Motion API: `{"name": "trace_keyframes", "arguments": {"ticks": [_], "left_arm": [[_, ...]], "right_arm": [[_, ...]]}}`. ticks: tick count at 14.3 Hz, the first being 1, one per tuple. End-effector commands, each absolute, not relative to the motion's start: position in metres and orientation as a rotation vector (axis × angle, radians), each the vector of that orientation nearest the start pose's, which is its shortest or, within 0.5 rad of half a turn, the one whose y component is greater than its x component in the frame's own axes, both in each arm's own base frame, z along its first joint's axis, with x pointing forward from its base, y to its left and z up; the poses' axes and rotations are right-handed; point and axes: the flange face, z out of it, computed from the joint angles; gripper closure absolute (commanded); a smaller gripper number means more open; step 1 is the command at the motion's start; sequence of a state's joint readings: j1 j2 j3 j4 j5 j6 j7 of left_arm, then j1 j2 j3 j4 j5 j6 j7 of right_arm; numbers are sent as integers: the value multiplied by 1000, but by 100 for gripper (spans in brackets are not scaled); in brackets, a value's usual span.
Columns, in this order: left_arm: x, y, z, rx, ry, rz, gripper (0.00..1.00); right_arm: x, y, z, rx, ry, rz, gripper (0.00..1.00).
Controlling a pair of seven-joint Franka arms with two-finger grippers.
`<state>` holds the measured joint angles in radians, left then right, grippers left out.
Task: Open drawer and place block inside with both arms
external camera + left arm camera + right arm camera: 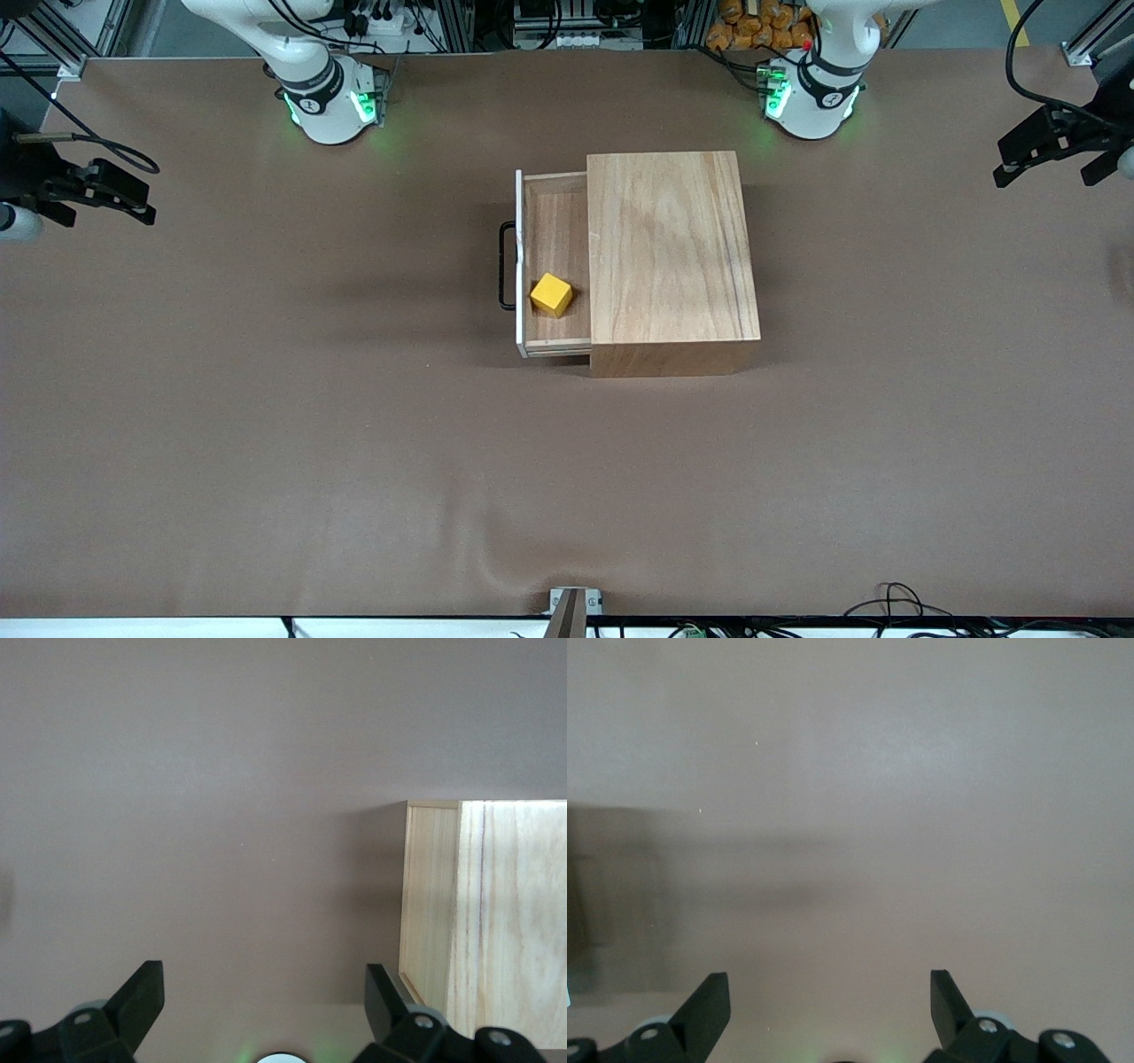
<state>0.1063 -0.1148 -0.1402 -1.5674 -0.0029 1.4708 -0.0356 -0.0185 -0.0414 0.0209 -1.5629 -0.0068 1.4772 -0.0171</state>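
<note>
Nearest the front camera, only bare brown surface (354,461). Farther up, the wooden box (669,252) at mid-table, with the drawer (554,261) pulled out toward the right arm's end, its white-edged front panel and black wire handle (506,266) facing that way. Inside the tray, the block (551,294), resting on the drawer floor close to the front panel and toward the nearer wall, tilted a little off square with the walls, probably just as dropped. Judged from this: drawer opened, block inside, placing done.

Farther still, both arms drawn back to the table's ends, likely so as to leave the box clear. Right gripper (97,190) over the surface at the right arm's end, well apart from the handle; jaws spread, nothing between them, as the right wrist view (828,1010) confirms, though a blurred dark patch at that view's edge cannot be identified. Left gripper (1059,146) over the left arm's end, jaws likewise spread and empty (264,1005), one corner of the box in sight beside one finger.
</note>
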Motion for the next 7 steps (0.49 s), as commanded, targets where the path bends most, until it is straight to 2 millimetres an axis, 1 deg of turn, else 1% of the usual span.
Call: {"name": "trace_keyframes", "arguments": {"ticks": [1, 7], "left_arm": [[507, -21, 678, -3134, 22, -49, 0], [508, -20, 676, -3134, 22, -42, 0]], "right_arm": [[524, -1, 657, -3166, -44, 61, 0], [525, 3, 656, -3151, -49, 68, 0]]}}
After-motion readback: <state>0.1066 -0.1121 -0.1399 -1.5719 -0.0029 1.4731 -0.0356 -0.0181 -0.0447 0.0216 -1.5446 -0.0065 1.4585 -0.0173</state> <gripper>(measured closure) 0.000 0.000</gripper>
